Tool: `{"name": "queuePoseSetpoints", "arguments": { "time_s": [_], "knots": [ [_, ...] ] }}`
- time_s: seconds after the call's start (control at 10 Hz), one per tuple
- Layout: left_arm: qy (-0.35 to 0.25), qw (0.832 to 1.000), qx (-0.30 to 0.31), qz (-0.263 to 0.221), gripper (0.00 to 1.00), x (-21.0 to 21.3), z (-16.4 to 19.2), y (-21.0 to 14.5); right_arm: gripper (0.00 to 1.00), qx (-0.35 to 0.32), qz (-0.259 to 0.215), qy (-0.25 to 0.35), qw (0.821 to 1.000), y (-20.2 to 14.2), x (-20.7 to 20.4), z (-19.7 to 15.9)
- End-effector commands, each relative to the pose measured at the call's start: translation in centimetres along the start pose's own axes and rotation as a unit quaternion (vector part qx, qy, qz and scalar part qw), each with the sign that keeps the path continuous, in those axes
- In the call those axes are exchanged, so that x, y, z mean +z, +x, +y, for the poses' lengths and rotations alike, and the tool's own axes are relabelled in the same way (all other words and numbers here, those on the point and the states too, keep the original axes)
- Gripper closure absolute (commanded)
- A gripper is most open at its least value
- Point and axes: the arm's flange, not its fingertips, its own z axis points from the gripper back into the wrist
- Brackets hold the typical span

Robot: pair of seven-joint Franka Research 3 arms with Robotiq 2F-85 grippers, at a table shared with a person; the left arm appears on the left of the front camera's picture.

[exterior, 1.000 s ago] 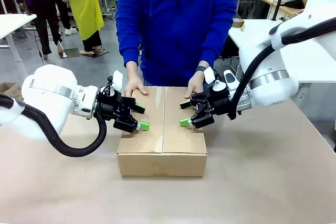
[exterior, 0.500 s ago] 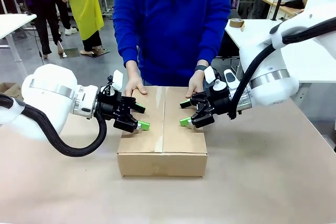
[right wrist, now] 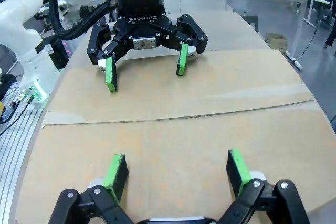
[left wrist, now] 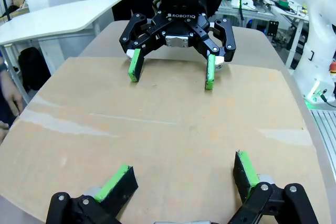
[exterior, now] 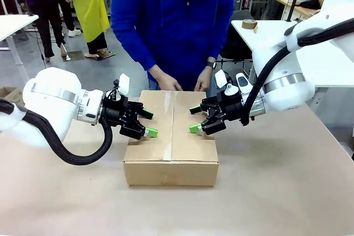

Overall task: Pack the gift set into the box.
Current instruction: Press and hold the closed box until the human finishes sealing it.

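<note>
Brown table [exterior: 276, 192], robot's side. The box [exterior: 171, 136] sits mid-table between the two arms, flat on its base, top flaps folded shut, contents hidden. Its top seam [exterior: 172, 125] runs straight from the robot's side toward the far side, and the front face is square to the camera. Cannot tell whether the long axis follows the seam or crosses it, as the top is foreshortened.

Left gripper [exterior: 148, 125] reaches in over the left flap, fingers spread wide, holding nothing. Green pads are low over the cardboard; contact unclear. Right gripper [exterior: 193, 119] mirrors it over the right flap, also spread wide and empty. The two face each other across the seam, apart.

At the box's far edge stands a person [exterior: 171, 20] in a blue top. The person's right hand [exterior: 166, 84] and the person's left hand [exterior: 202, 85] are down just behind that edge, apart from both grippers. Far right, a roll of tape [exterior: 250, 24] lies on a white table [exterior: 310, 53].
</note>
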Motion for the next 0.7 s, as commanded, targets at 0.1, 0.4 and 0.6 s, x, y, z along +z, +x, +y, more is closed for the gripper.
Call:
{"name": "queuePoseSetpoints", "arguments": {
  "time_s": [0.1, 0.4, 0.6],
  "knots": [
    [0.000, 1.000, 0.002, 0.003, 0.00, -0.07, -0.10, -0.26, 0.00, 0.004, 0.003, -0.001, 1.000, -0.23, -0.13, 0.03],
    [0.000, 1.000, 0.002, 0.003, 0.00, -0.07, -0.10, -0.26, 0.00, 0.004, 0.003, -0.001, 1.000, -0.23, -0.13, 0.03],
    [0.000, 1.000, 0.002, 0.003, 0.00, -0.07, -0.10, -0.26, 0.00, 0.004, 0.003, -0.001, 1.000, -0.23, -0.13, 0.03]
  ]
}}
